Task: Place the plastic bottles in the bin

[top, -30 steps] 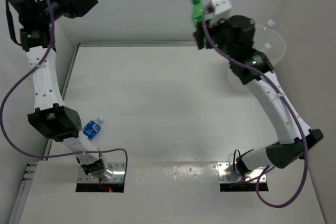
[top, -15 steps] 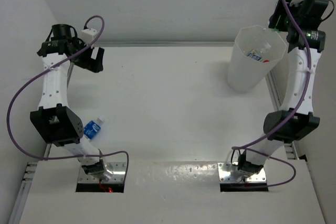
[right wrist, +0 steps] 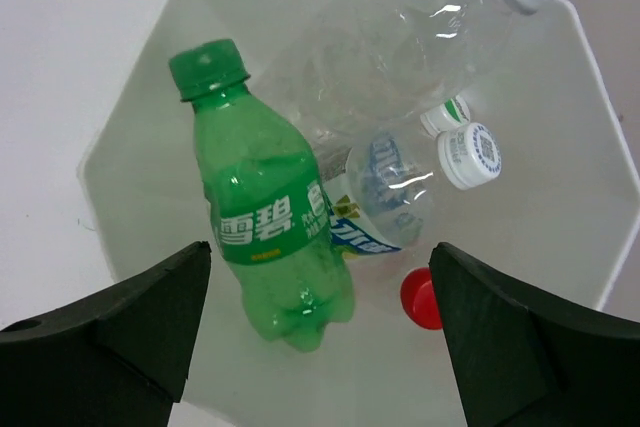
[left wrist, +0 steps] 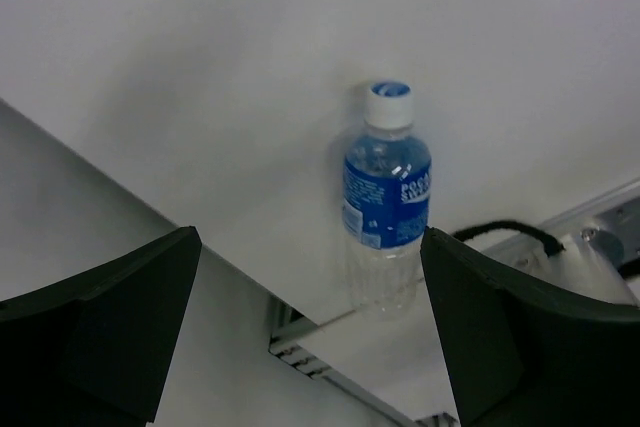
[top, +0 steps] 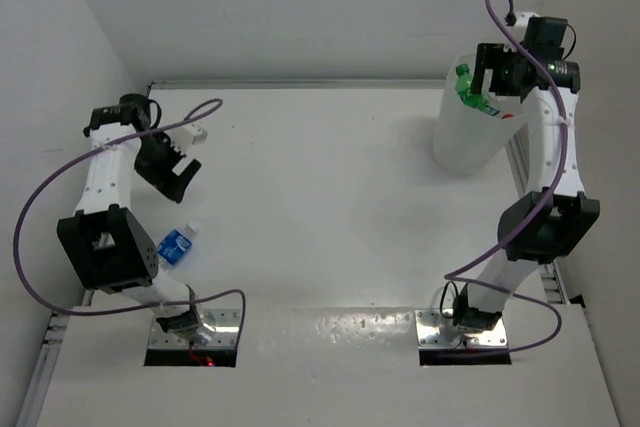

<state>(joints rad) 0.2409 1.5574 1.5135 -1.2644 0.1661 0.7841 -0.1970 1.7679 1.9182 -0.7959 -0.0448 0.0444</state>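
Starting at the left, the left gripper (top: 176,173) hangs over the table (top: 320,207) with its jaws spread as wide as they go, nothing between them and nothing touching them. Below it in the left wrist view lies the blue-label bottle (left wrist: 388,197), near the table's left edge and close to the arm's base. It has a white cap with a blue top. The label carries white lettering, but it is too blurred for me to read.

Over at the far right corner sits the bin (top: 458,147). The right gripper (top: 492,80) is above its mouth, jaws well apart. The green bottle (right wrist: 265,227) lies tilted between the fingers, clear of both, inside the rim. Its label reads 雪碧 in white, with a smaller line beneath that I cannot make out.

Deeper in the bin, a clear bottle (right wrist: 385,202) with a blue and white label lies partly behind the green one, its print unreadable. A white cap (right wrist: 470,155) bears a printed code, and a red cap (right wrist: 420,297) shows near the bottom. A large clear bottle (right wrist: 450,17) is cut off at the top edge.
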